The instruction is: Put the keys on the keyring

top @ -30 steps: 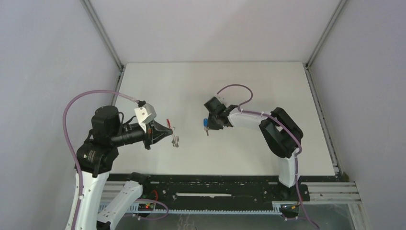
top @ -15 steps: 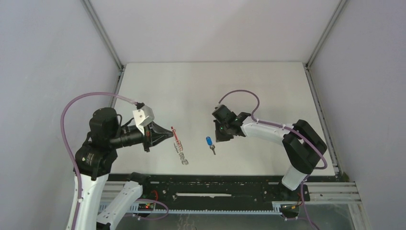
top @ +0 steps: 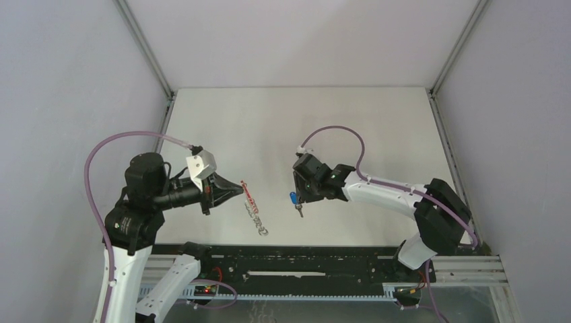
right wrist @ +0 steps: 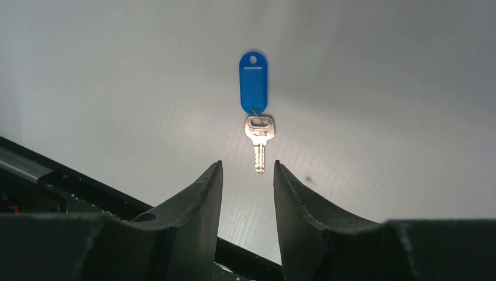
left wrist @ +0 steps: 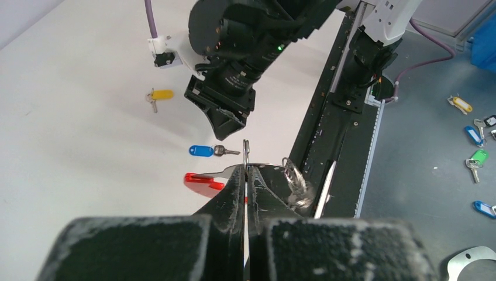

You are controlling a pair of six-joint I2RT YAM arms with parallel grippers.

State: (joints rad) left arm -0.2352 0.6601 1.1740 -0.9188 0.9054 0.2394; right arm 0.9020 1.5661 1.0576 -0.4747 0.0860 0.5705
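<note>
Right wrist: blue key [right wrist: 253, 111] near table edge [right wrist: 117, 186]

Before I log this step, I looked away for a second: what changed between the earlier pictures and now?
The right pincer let go of the blue key, now lying on the table, and hangs open over it. The keyring, bunched before, trails out toward the near edge. The left pincer stays shut on it.

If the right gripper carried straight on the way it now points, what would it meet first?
Probably the small silver key on the blue oval plastic tag, lying on the white table just beyond the right gripper's open jaws; depth is uncertain.
</note>
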